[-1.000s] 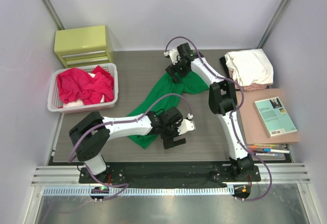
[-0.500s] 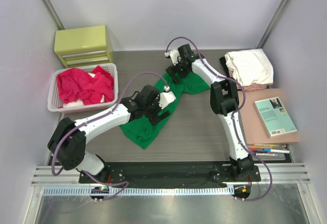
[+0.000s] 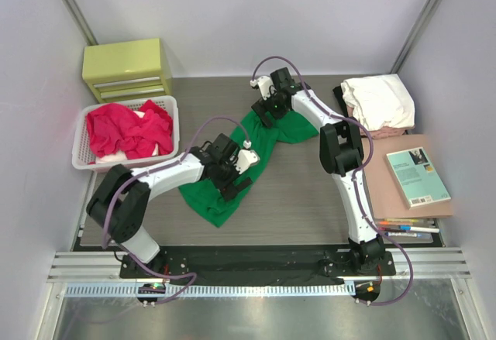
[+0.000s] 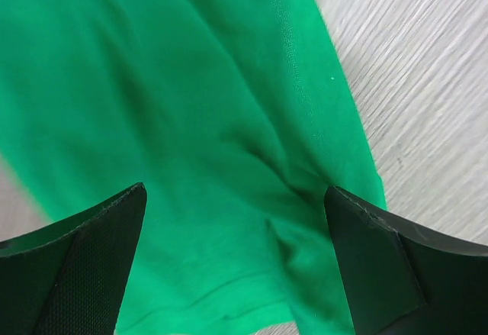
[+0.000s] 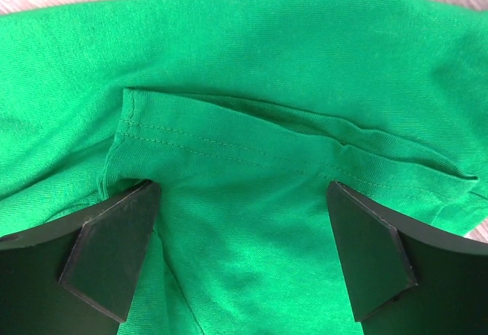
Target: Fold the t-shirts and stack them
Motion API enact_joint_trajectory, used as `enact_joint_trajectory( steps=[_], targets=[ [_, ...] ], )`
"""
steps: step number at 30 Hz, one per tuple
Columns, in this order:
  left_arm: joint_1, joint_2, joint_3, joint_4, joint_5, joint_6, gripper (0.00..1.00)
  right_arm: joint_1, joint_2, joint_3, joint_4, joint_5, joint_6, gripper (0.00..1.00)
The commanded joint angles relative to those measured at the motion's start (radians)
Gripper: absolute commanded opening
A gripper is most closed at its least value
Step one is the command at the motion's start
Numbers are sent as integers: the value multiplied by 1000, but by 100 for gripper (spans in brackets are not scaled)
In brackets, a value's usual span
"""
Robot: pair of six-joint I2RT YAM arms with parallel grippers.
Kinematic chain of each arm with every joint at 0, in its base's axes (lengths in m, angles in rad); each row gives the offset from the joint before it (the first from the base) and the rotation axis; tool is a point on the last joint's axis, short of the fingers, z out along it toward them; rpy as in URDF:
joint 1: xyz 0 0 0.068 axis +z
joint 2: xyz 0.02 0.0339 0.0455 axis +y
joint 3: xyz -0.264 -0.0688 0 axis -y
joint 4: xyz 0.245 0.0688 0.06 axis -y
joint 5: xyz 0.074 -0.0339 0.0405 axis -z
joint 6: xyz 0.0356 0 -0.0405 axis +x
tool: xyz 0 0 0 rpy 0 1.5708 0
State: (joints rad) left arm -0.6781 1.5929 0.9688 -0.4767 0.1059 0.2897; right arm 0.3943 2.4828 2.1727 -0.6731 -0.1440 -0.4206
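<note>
A bright green t-shirt (image 3: 203,198) lies crumpled in a diagonal band across the middle of the table. My left gripper (image 3: 238,177) hovers open over its middle; in the left wrist view the green cloth (image 4: 213,106) fills the space between the wide-apart fingers of the left gripper (image 4: 235,191). My right gripper (image 3: 266,114) stands open at the shirt's far end. There its fingers straddle a stitched hem (image 5: 229,140), with the right gripper (image 5: 240,190) low over the cloth. Red t-shirts (image 3: 128,127) fill the basket. Folded white (image 3: 380,98) and pale pink (image 3: 381,132) t-shirts are stacked at the back right.
A white slatted basket (image 3: 81,156) stands at the left. Behind it is a yellow-green drawer box (image 3: 128,69). A teal book (image 3: 417,176) lies on a brown mat (image 3: 384,189) at the right, with pens (image 3: 407,228) near its front edge.
My left arm has swung from the front centre back and leftward, and its gripper now sits over the middle of the green shirt. The right arm has barely moved.
</note>
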Motion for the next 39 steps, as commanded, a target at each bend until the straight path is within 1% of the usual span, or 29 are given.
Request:
enact_joint_trajectory(
  steps=[1, 4, 9, 13, 18, 21, 23, 26, 27, 28, 30, 35, 39],
  targets=[
    [11, 71, -18, -19, 67, -18, 100, 15, 35, -92, -129, -14, -9, 100],
    [11, 96, -16, -23, 93, -23, 100, 14, 27, -117, -109, -14, -17, 100],
    [8, 141, -18, -50, 158, -38, 100, 11, 51, -91, -115, 0, -17, 100],
    [-24, 127, -42, -27, 138, -31, 100, 9, 50, -88, -114, -8, -18, 100],
    [-57, 121, -36, -19, 120, -41, 100, 9, 41, -82, -115, 1, -4, 100],
    [-95, 104, -33, -14, 89, -47, 100, 8, 31, -77, -114, 26, -3, 100],
    [-149, 102, -25, -14, 65, -50, 100, 8, 41, -57, -115, 41, 0, 100],
    [-221, 124, 4, -13, 54, -55, 100, 11, 105, 71, -170, 46, 6, 100],
    [-233, 134, 11, -13, 52, -55, 100, 14, 137, 179, -199, 46, 9, 100],
    [-253, 151, 21, -17, 54, -55, 100, 17, 184, 227, -245, 52, 9, 100],
    [-270, 164, 41, -17, 61, -49, 100, 32, 212, 294, -264, 57, 2, 100],
    [-337, 225, 90, -20, 77, -46, 100, 55, 219, 257, -241, 61, -12, 100],
    [-391, 285, 116, -14, 84, -46, 100, 89, 191, 194, -233, 55, -26, 100]
  ],
)
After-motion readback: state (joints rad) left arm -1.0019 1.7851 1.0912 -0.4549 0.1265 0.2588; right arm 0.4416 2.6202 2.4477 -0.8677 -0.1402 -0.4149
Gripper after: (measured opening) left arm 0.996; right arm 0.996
